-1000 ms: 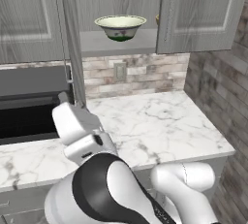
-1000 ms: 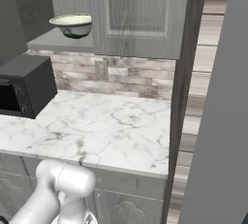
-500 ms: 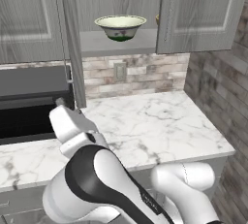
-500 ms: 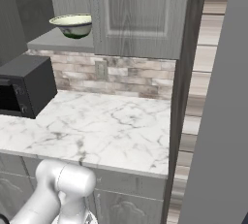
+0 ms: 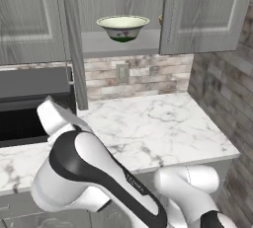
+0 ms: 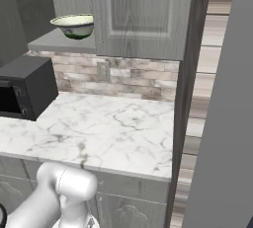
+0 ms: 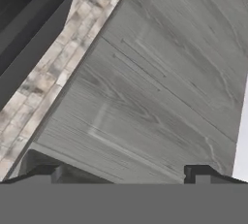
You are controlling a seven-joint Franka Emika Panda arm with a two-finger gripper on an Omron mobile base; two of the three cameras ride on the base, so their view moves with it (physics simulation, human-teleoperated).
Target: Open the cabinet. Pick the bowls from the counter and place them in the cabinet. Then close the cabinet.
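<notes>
Cream bowl (image 5: 122, 26) upright on cabinet (image 5: 207, 12) shelf, left door swung out; microwave (image 6: 22, 92) on bench (image 5: 148, 126); gripper (image 7: 126, 175) spread.

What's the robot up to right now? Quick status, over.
Gripper open, empty, facing the cabinet door. Patterned bowl on cabinet shelf. Left door swung open.

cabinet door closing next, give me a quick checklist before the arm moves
1. Patterned bowl on the cabinet shelf: ok.
2. Second bowl inside: cannot tell; a sliver of something shows past the right door.
3. Marble counter free of bowls: ok.
4. Left door closed: not ok, it stands open, edge-on.
5. Gripper open and empty: ok, facing a grey door panel.
6. Microwave clear of the door's swing: cannot tell.
</notes>
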